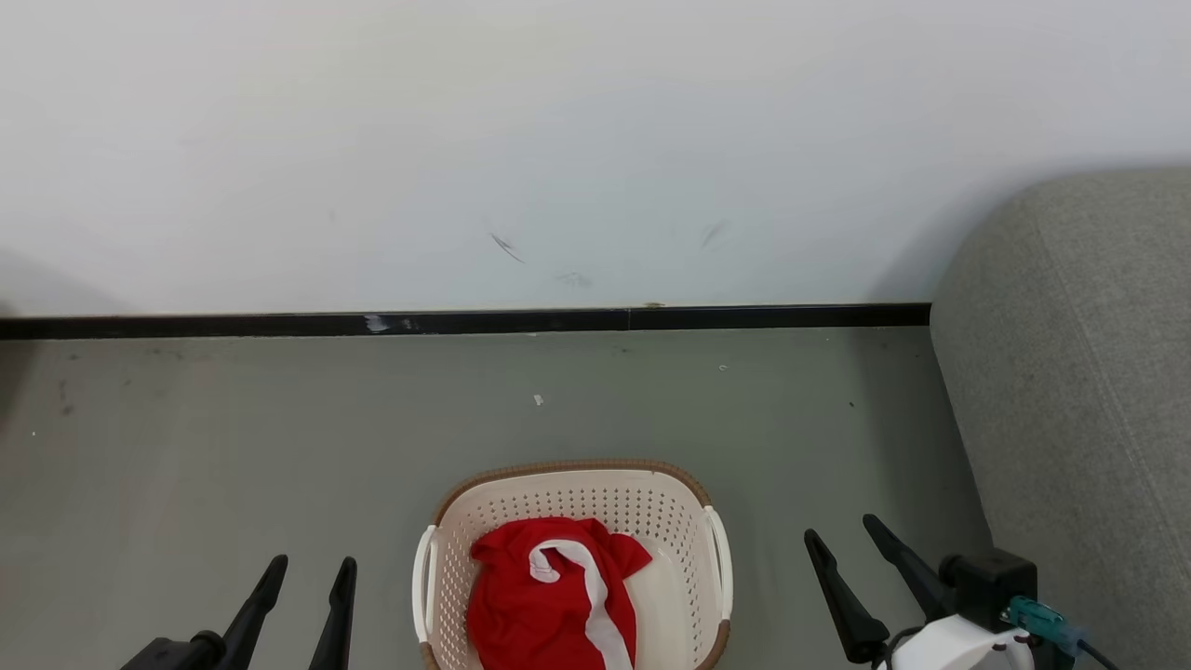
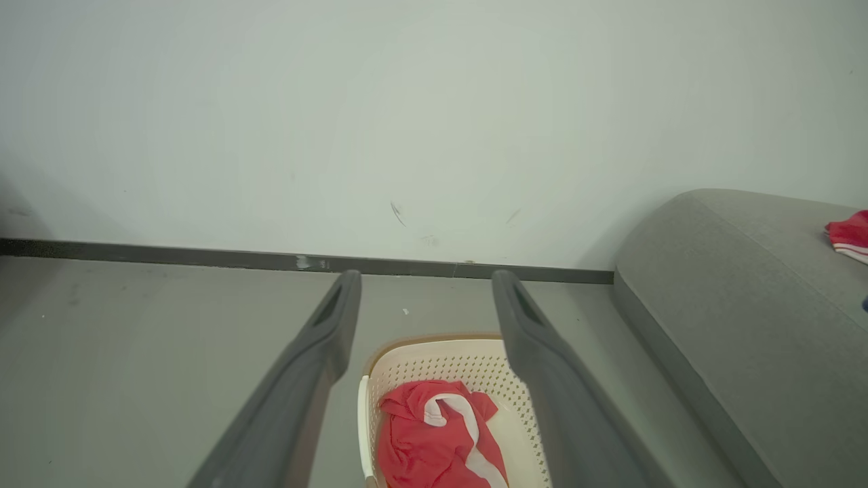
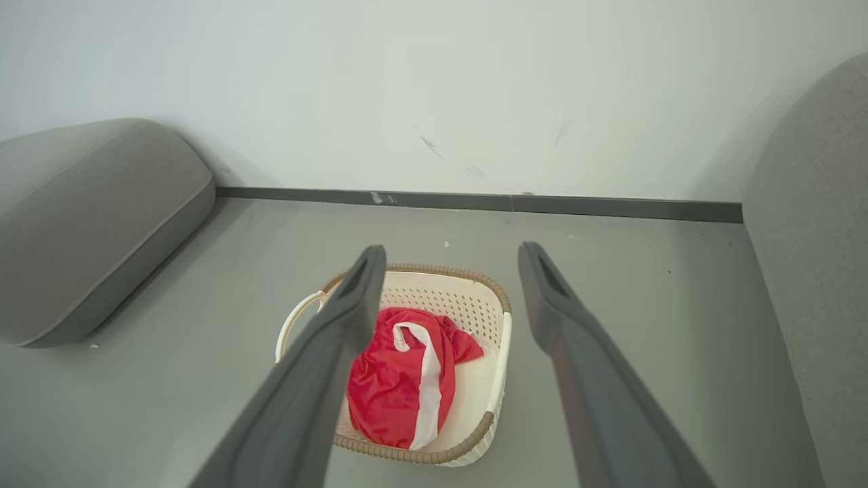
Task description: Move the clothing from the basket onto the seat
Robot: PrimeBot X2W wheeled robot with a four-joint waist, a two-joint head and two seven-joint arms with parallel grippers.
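Left gripper (image 1: 314, 566) and right gripper (image 1: 840, 528) were held spread and empty, flanking the cream perforated plastic basket (image 1: 577, 467). One crumpled red garment with a white stripe (image 1: 544, 605) was seen inside. Further right, another red piece (image 2: 847, 234) was noted on the grey woven-fabric sofa (image 2: 732, 298). Pick judged pending: descent and pinch needed.

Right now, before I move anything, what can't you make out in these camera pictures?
Head view: the near end of the basket, cut off by the bottom edge.
All views: whatever lies under the red clothing; the fabric covers it.
Left wrist view: most of a second red garment on the seat, cut off by the right edge.
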